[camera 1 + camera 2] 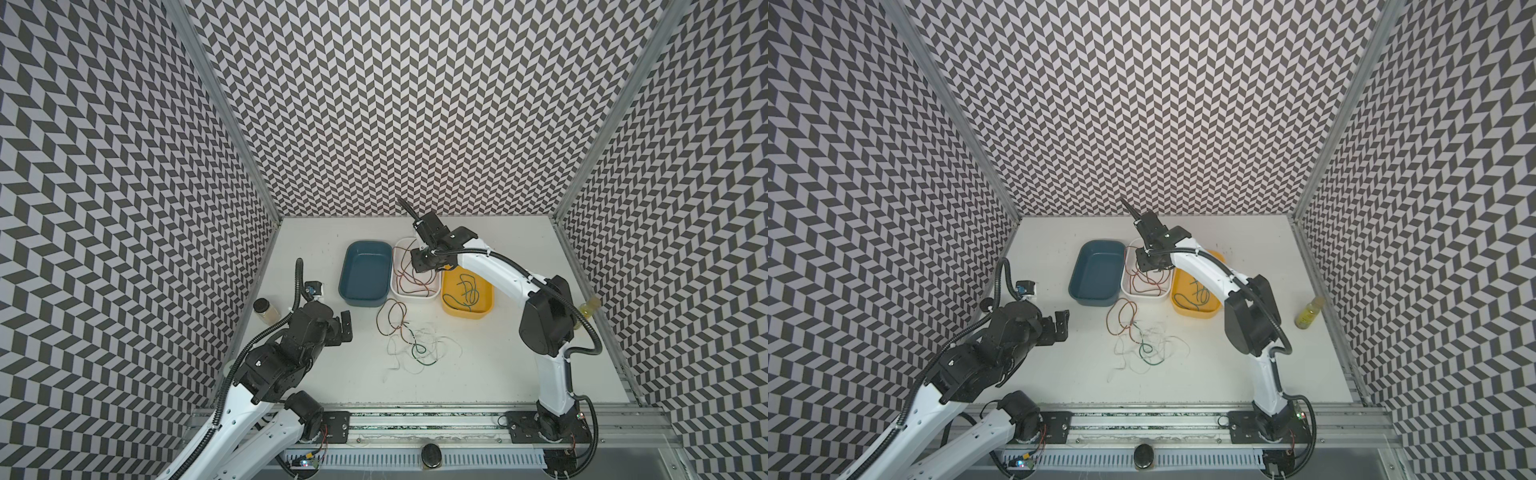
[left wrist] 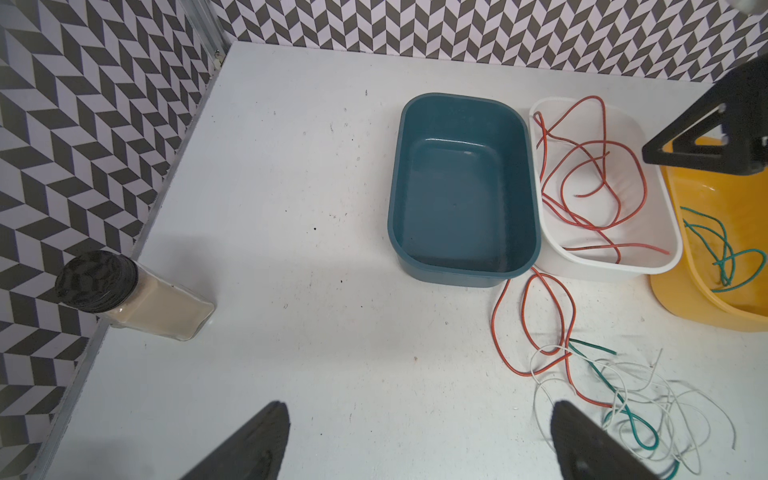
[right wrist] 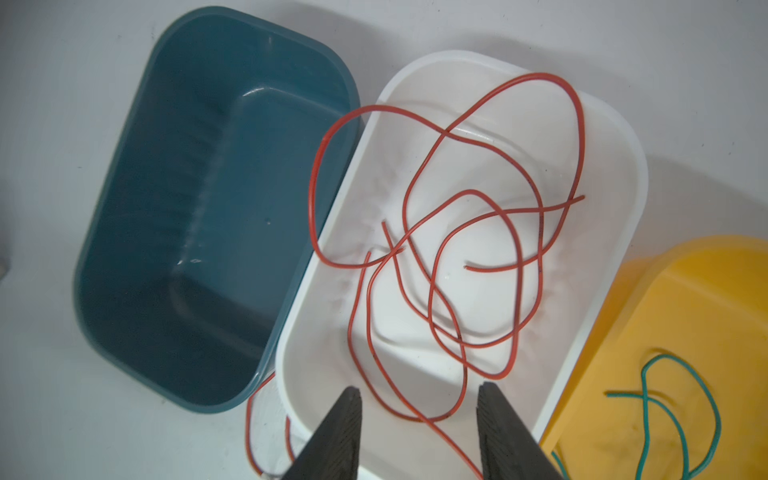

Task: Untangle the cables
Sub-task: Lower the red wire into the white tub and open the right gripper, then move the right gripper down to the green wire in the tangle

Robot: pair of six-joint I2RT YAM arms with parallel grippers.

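Red cables [image 3: 446,132] lie looped in the white tub [image 3: 642,174]; right hand [image 3: 419,390] hangs parted above, left hand [image 2: 419,405] spread wide at the table's [image 1: 519,374] nine o'clock.

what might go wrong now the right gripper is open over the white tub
One loop of the red cable hangs over the white tub toward the blue tub; it may slide out. A strand lies between the right gripper fingers, so lifting could drag it out. The table tangle may move as one clump.
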